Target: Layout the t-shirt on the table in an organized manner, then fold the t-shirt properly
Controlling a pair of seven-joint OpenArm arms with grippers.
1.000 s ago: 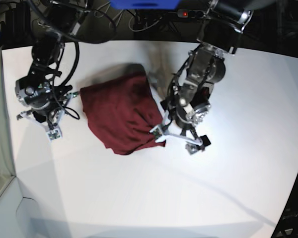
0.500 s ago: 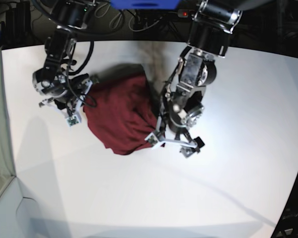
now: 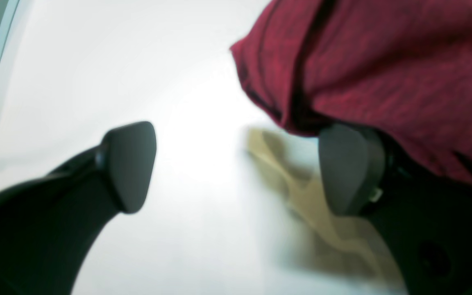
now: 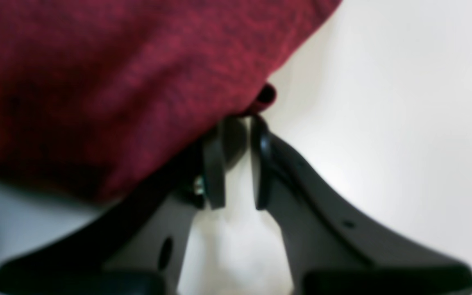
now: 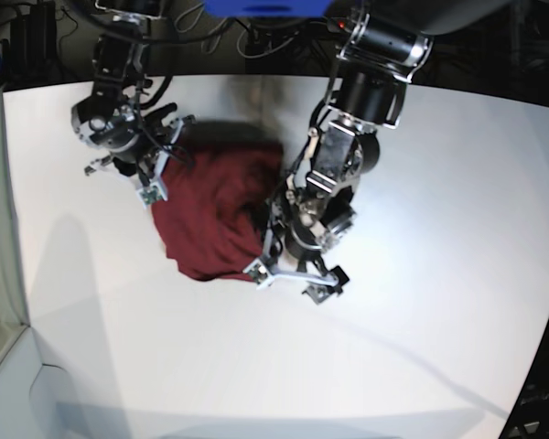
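Plain white table [image 5: 421,347], smooth and bright, filling nearly the whole base view; dark clutter of cables along the far edge, a blue shape at top centre, a grey ledge along the left side. In the left wrist view, white tabletop under the fingers with a blurred tan shadow between them.

Left gripper [image 5: 288,282] low over the table at the near right edge of the cloth, jaws spread wide. Seen from its wrist camera [image 3: 240,168]: two dark pads well apart, nothing between them but bare table; the right-hand pad [image 3: 350,168] tucked just under the overhanging hem of the fabric, whether touching it hard to tell through the blur; the other pad [image 3: 131,164] clear of the cloth.

Right gripper [image 5: 146,178] at the far left corner of the cloth. From its wrist camera [image 4: 236,164]: fingers [image 4: 215,168] drawn close together with only a narrow slit between them, tips meeting the fabric's edge, a small fold of maroon seemingly pinched right at the tips, though blurred.

T-shirt [image 5: 215,215] dark red, plain, folded into a rumpled, rough rectangle left of centre on the table, between the two arms; deep creases across the middle, no sleeve or collar clearly made out. Heathered maroon weave visible up close in both wrist views [image 4: 96,73], edge hanging loosely above the white surface [image 3: 383,61].
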